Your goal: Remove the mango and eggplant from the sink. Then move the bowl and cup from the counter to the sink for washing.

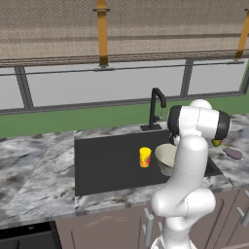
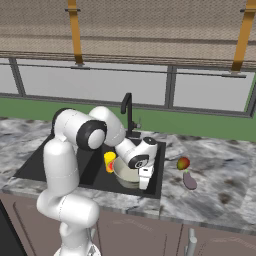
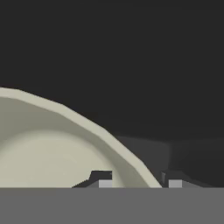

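Note:
The pale greenish-beige bowl [image 1: 165,156] [image 2: 126,172] sits in the dark sink [image 1: 107,160] [image 2: 45,160] at its right end, with the yellow cup [image 1: 145,157] [image 2: 109,162] upright just left of it. My gripper [image 2: 145,185] [image 3: 138,183] points down over the bowl's near right rim. In the hand view the bowl [image 3: 52,148] has its rim between my two fingertips, with a gap on the outer side, so the jaws stand open. The mango [image 2: 183,163] [image 1: 216,143] and the eggplant [image 2: 190,180] [image 1: 232,153] lie on the counter [image 2: 220,190] right of the sink.
The black curved faucet [image 1: 156,109] [image 2: 128,112] rises behind the sink's back edge. Marbled counter [image 1: 34,170] stretches left of the basin. Windows and a green ledge run along the back. Cabinet fronts with handles lie below the counter's front edge.

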Controlling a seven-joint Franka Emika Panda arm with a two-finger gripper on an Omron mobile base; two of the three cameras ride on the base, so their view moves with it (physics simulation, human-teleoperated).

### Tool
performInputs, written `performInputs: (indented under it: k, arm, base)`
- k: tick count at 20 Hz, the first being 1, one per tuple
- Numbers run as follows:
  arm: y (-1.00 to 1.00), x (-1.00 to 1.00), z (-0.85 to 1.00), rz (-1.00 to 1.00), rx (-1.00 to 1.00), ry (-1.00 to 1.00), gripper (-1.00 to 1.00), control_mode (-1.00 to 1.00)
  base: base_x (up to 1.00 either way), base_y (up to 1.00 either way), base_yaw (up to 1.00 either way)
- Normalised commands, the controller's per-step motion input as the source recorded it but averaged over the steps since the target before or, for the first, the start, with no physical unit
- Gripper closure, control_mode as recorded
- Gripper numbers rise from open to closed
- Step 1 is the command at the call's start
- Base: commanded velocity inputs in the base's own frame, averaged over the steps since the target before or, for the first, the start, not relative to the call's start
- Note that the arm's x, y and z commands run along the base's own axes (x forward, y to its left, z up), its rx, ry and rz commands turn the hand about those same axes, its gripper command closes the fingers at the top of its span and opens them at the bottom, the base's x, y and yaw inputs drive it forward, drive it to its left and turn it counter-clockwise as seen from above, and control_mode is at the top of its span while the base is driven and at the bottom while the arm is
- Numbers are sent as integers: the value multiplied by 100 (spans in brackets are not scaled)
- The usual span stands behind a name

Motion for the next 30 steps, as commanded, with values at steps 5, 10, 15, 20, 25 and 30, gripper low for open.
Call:
performInputs:
  k: [5, 10, 15, 20, 25, 30]
  arm:
    - [-19, 5, -27, -7, 0, 1, 100, -100]
    - [-10, 2, -6, -5, 0, -2, 100, -100]
    - [-11, -2, 3, -1, 0, -10, -100, -100]
    - [-18, -7, 10, 0, 0, -7, -100, -100]
    - [-14, -8, 28, 0, 1, -5, -100, -100]
    - [-8, -7, 49, 0, 0, -9, -100, -100]
  base:
    - [0, 0, 0]
    - [0, 0, 0]
    - [0, 0, 0]
    - [0, 0, 0]
    - [0, 0, 0]
    - [0, 0, 0]
